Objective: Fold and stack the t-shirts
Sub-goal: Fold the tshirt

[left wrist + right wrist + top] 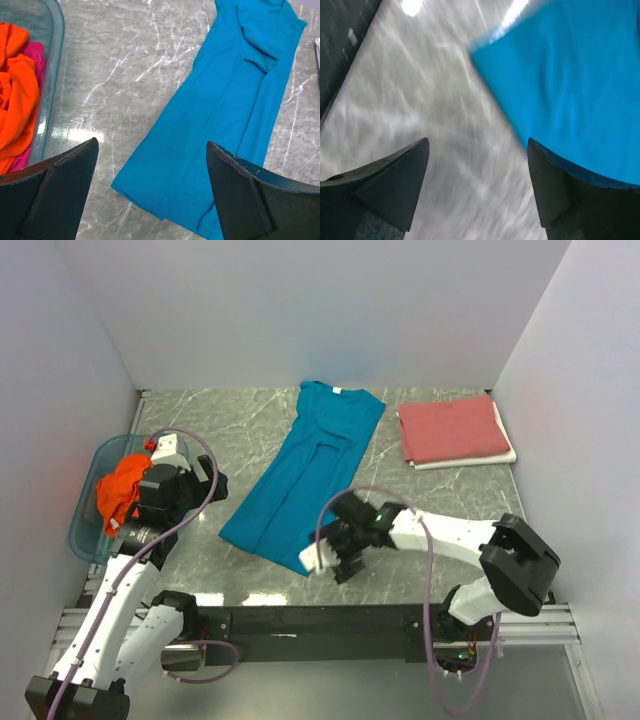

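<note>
The teal blue t-shirt (305, 475) lies folded lengthwise into a long strip, slanting from the back middle to the front of the table; it also shows in the left wrist view (225, 130) and the right wrist view (575, 75). The dusty red t-shirt (452, 428) lies folded at the back right. The orange t-shirt (120, 488) sits bunched in the blue tub (88, 530), also seen in the left wrist view (15, 95). My left gripper (152, 165) is open and empty, by the blue tub's right rim. My right gripper (477, 165) is open and empty, low at the strip's near end.
A white cloth edge (470, 459) shows under the red shirt. A pink cloth (35, 57) lies in the tub under the orange shirt. White walls close in the marble table (220, 420) on three sides. A black rail (330, 620) runs along the near edge.
</note>
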Robot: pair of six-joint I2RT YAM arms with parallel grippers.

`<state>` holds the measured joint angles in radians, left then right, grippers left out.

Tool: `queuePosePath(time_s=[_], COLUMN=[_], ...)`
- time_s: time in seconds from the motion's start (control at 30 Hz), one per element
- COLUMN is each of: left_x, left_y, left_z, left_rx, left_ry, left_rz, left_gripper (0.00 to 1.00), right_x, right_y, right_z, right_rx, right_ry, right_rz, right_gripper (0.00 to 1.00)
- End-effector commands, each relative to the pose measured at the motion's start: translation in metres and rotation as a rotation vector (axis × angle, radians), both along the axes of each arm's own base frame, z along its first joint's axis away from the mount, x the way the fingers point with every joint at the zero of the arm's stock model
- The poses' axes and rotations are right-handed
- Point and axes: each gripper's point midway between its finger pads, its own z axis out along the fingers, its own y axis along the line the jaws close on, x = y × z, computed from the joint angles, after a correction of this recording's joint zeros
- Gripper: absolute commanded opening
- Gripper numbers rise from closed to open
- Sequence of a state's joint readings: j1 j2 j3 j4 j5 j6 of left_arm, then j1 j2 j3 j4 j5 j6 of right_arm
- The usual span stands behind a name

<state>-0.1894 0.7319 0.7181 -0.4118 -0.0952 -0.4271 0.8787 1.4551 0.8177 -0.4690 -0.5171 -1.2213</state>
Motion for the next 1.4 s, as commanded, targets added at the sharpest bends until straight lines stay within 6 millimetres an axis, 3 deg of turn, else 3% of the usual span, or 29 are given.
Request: queuePosePath(time_s=[0.0,0.27,0.53,0.63,0.73,0.77,0.9,0.93,1.03,1.17,1.3,1.37], left_x=[0.001,-0.002,-0.003,-0.002,-0.002,-0.002,0.000,0.002,0.002,-0.001,-0.004,-0.006], left_y=[0.002,0.001,0.000,-0.001,-0.004,-0.006,-0.025,-0.030,-0.049,-0.076,-0.095,-0.110], left_z=[0.010,0.016,0.016,0.016,0.014,0.012,-0.001,-0.011,-0.033,-0.064,-0.097,-0.107], left_rx=[0.012,0.002,-0.002,-0.004,-0.012,-0.016,-0.082,-0.107,-0.183,-0.307,-0.346,-0.337], left_ry=[-0.031,-0.058,-0.058,-0.060,-0.054,-0.047,0.000,0.043,0.154,0.296,0.426,0.453], left_rz=[0.003,-0.003,-0.009,-0.016,-0.030,-0.035,-0.106,-0.115,-0.170,-0.247,-0.251,-0.279], left_gripper=[0.94,0.94,0.93,0.93,0.94,0.94,0.93,0.93,0.89,0.85,0.80,0.80], right_x=[-0.011,-0.010,-0.006,-0.014,-0.022,-0.027,-0.043,-0.049,-0.066,-0.078,-0.079,-0.074], right_y=[0.037,0.061,0.056,0.050,0.041,0.037,0.013,0.001,-0.042,-0.079,-0.086,-0.087], right_z=[0.000,-0.023,-0.044,-0.047,-0.045,-0.045,-0.039,-0.034,-0.046,-0.054,-0.046,-0.038], right_rx=[0.046,0.018,-0.023,-0.037,-0.044,-0.044,-0.060,-0.070,-0.149,-0.202,-0.162,-0.142], right_ry=[-0.204,-0.269,-0.276,-0.253,-0.231,-0.216,-0.198,-0.194,-0.159,-0.147,-0.138,-0.152], right_rz=[0.125,0.092,0.077,0.097,0.119,0.131,0.182,0.194,0.236,0.250,0.189,0.141], right_gripper=[0.81,0.67,0.47,0.30,0.03,0.00,0.00,0.00,0.00,0.00,0.00,0.11])
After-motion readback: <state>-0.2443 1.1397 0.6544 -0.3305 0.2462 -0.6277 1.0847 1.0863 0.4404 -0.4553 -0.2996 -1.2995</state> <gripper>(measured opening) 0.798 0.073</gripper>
